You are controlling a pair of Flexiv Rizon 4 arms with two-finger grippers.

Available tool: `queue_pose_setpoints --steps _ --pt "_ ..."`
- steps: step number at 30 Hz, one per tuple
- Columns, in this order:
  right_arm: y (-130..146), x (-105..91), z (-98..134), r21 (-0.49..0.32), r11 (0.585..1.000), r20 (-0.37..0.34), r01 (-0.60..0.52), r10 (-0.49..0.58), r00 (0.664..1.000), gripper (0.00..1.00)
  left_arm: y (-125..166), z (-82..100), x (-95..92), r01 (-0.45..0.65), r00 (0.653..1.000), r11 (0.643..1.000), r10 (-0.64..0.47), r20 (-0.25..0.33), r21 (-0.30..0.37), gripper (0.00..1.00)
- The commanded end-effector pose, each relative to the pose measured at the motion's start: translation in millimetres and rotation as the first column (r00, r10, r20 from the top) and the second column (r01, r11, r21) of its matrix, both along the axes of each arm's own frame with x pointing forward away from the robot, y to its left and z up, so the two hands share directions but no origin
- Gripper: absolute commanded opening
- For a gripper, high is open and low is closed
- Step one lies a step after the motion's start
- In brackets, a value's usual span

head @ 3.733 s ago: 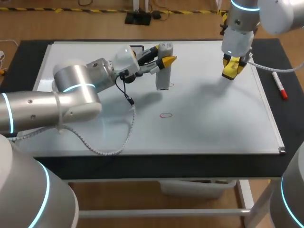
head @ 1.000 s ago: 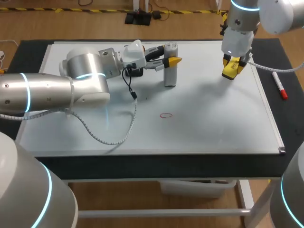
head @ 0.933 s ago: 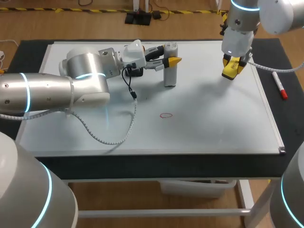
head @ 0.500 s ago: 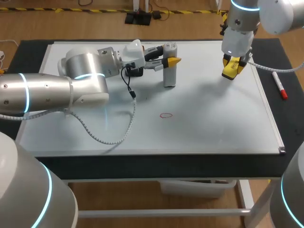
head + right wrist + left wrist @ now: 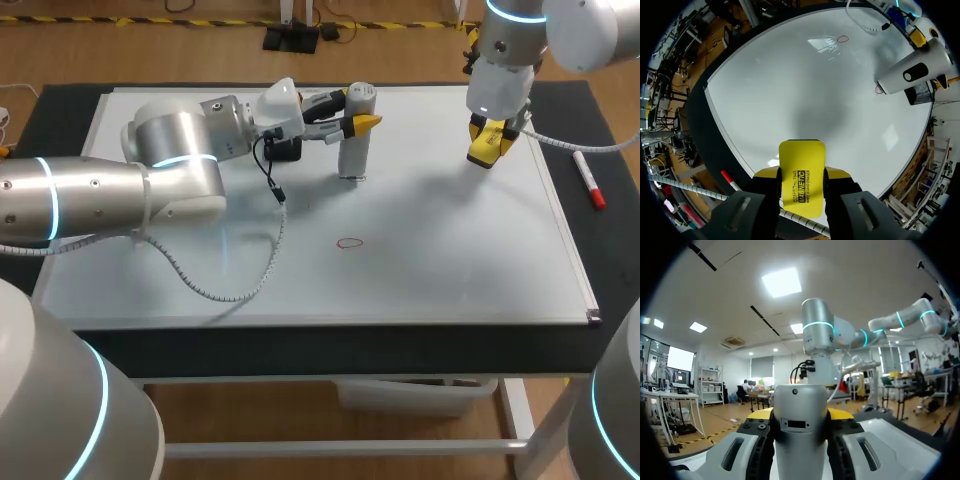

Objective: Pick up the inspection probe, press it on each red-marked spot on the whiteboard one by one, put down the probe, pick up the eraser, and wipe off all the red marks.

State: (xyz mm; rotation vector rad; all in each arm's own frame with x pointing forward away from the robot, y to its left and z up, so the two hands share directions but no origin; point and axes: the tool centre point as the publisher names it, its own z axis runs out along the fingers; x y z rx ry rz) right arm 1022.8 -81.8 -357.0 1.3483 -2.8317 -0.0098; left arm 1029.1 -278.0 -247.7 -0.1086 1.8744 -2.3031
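Observation:
A grey cylindrical inspection probe [image 5: 354, 135] stands slightly tilted over the whiteboard [image 5: 450, 250], with my left gripper [image 5: 356, 110] shut on its upper part. In the left wrist view the probe [image 5: 800, 440] fills the gap between the left gripper [image 5: 800, 415] fingers. The probe's [image 5: 917, 70] lower end is right by a small red mark [image 5: 879, 90]; contact is unclear. Another red mark [image 5: 349, 242] lies nearer the front, in the board's middle [image 5: 842, 38]. My right gripper [image 5: 490, 142] hovers at the board's back right, shut on the yellow eraser [image 5: 801, 172].
A red marker pen [image 5: 588, 180] lies on the black table just off the whiteboard's right edge, also seen beside the eraser [image 5: 732, 180]. The left arm's cable [image 5: 262, 260] hangs over the board's left half.
The left gripper has moved slightly and tipped the probe, so its lower end shifted a little left. Earlier the probe moved right along the board. The right arm has kept still.

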Motion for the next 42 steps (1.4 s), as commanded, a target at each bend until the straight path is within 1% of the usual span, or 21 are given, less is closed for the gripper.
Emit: queue_pose_setpoints --steps 1,6,14,19,30,36,42 --pt "-1 0.8 1 -0.002 1.0 -0.001 -0.002 0.002 1.0 0.0 8 12.9 -5.2 0.004 1.0 1.0 -0.004 0.007 0.004 0.0" --pt "-1 0.8 1 -0.002 1.0 -0.001 -0.002 0.002 1.0 0.0 23 25.5 -8.7 -0.004 1.0 1.0 0.004 0.016 -0.019 0.0" --pt "-1 0.8 1 -0.002 1.0 -0.001 -0.002 0.002 1.0 0.0 60 35.4 -10.9 -0.031 0.999 0.999 0.031 0.015 -0.032 0.0" --pt "-1 0.8 1 -0.002 1.0 -0.001 -0.002 0.002 1.0 0.0 87 37.3 -9.2 -0.065 0.998 0.997 0.065 0.003 -0.031 0.0" --pt "-1 0.8 1 -0.002 1.0 -0.001 -0.002 0.002 1.0 0.0 142 39.9 -4.6 -0.138 0.99 0.99 0.138 0.0 -0.027 0.0" --pt "-1 0.8 1 -0.002 1.0 -0.001 -0.002 0.002 1.0 0.0 172 37.0 -0.7 -0.171 0.985 0.985 0.171 -0.019 -0.03 0.0" --pt "-1 0.8 1 -0.002 1.0 -0.001 -0.002 0.002 1.0 0.0 199 36.3 4.4 -0.185 0.983 0.982 0.184 -0.022 -0.042 0.0"
